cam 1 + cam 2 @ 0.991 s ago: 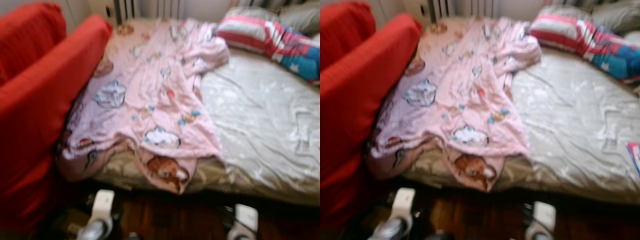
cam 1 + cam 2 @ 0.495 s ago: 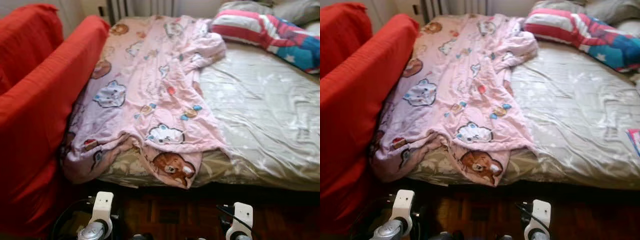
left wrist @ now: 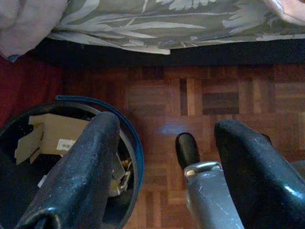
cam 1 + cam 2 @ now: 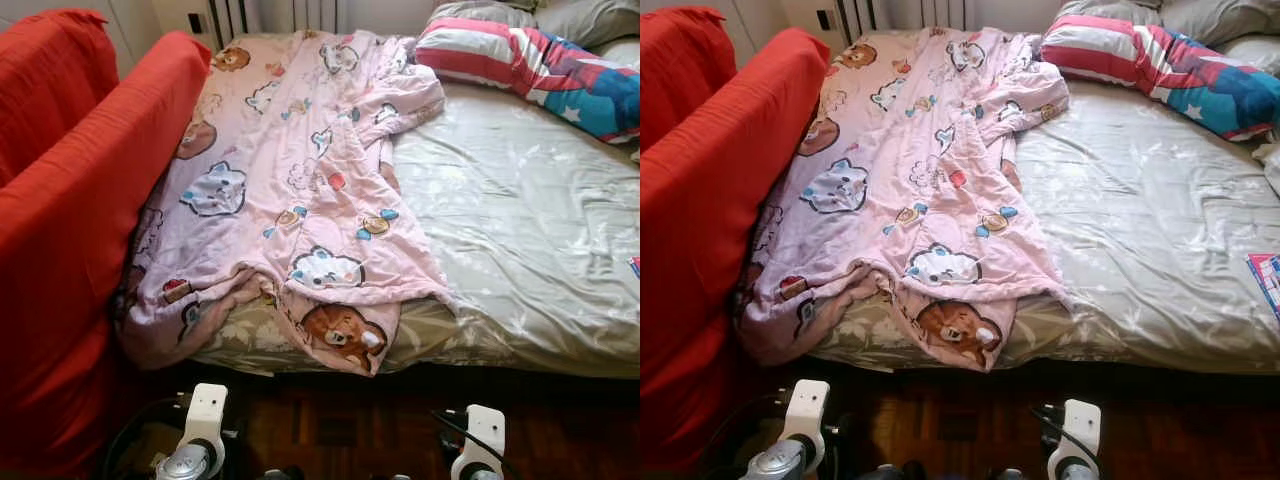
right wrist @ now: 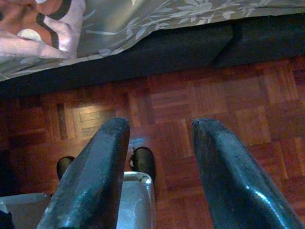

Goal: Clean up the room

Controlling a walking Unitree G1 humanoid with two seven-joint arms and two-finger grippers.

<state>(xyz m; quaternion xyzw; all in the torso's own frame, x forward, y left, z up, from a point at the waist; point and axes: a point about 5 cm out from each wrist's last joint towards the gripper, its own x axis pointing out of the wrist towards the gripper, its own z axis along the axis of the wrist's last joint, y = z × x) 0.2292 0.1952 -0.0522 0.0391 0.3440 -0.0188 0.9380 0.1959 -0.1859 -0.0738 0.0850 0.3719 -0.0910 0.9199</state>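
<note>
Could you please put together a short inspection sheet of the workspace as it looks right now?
Surface: bed with a wrinkled grey-green sheet, foot edge facing the robot.
Job's things: pink cartoon-print blanket lies crumpled along the bed's left side, one corner hanging over the foot edge.
Clutter: striped pillow at the head of the bed; a pink-and-blue flat item at the bed's right edge, too cropped to identify; bin holding cardboard scraps on the floor.
Grippers: left gripper and right gripper both open, hanging low above the parquet floor.
Cables: thin black cable by the right wrist.
Surroundings: red sofa against the bed's left side; grey curtain behind.
</note>
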